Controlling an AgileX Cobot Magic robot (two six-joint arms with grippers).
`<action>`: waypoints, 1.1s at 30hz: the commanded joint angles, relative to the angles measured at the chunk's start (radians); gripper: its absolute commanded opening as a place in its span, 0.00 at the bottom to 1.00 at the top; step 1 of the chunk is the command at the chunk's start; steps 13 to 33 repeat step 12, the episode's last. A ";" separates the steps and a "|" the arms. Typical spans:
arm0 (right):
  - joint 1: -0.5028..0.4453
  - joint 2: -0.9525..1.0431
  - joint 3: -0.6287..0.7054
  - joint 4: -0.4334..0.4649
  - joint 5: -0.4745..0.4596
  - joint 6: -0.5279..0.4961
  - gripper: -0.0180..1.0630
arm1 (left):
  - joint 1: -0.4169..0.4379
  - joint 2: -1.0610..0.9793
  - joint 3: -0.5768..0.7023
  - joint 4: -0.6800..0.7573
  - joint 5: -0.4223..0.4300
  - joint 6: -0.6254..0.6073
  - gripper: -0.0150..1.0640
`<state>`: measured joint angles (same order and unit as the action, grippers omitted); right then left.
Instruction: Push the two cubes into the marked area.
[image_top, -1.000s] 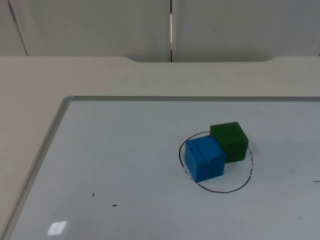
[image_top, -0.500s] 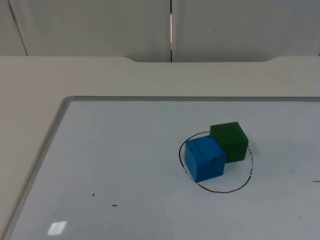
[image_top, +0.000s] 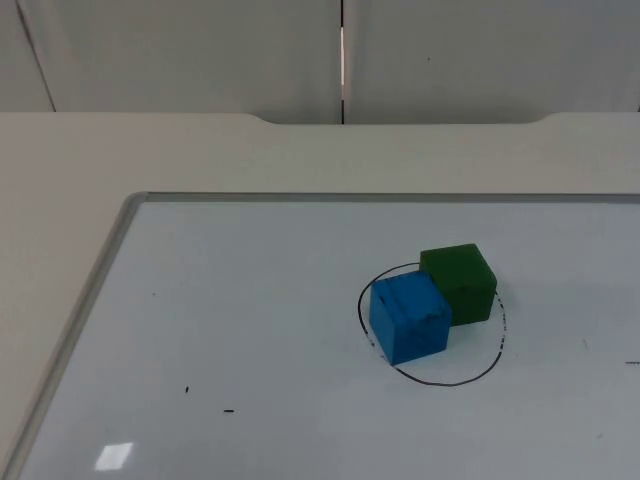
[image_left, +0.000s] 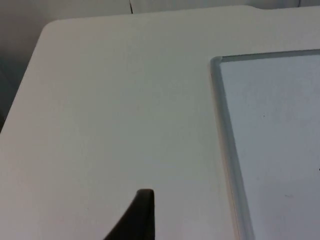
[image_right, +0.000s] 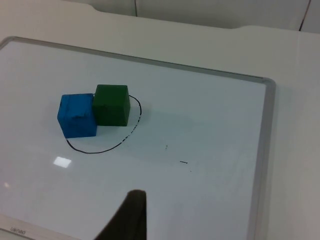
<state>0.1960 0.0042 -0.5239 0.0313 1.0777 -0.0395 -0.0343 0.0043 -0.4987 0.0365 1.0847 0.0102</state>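
1. Right wrist view, nearest: one black fingertip of the right gripper (image_right: 131, 215) stands over the near part of the whiteboard (image_right: 210, 125); with a single fingertip in sight, it cannot be told whether this gripper is open or closed.
2. Beyond that fingertip, well apart from it, lie the blue cube (image_right: 77, 115) and the green cube (image_right: 111, 105), touching side by side (this view shows the seam between them plainly). The marked area (image_right: 120, 140), a thin black hand-drawn ring, passes under both; the blue cube sits on the line at one side, and the green cube's far side reaches about to the line.
3. Left wrist view: one black fingertip of the left gripper (image_left: 137, 217) hangs over the bare white table (image_left: 110, 110), beside the whiteboard's grey frame (image_left: 225, 150); its open or closed state cannot be told. This view shows the board's corner and frame, whereas the cubes appear in the other two views.
4. Top view, farthest: the blue cube (image_top: 409, 316) stands nearer the camera, the green cube (image_top: 459, 282) behind and to its right, both largely within the ring (image_top: 440, 378). The grey partition wall (image_top: 200, 50) closes the scene.
5. Against the top views from half a second and one second earlier, cubes and ring lie unchanged (no shift can be made out).
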 joint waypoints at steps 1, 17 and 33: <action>-0.003 -0.004 0.008 -0.002 0.000 0.002 0.99 | 0.013 -0.004 0.004 -0.003 -0.010 0.001 0.98; -0.115 -0.004 0.008 -0.002 0.000 0.002 0.99 | 0.013 -0.004 0.004 -0.003 -0.010 0.001 0.98; -0.115 -0.004 0.008 -0.002 0.000 0.002 0.99 | 0.013 -0.004 0.004 -0.003 -0.010 0.001 0.98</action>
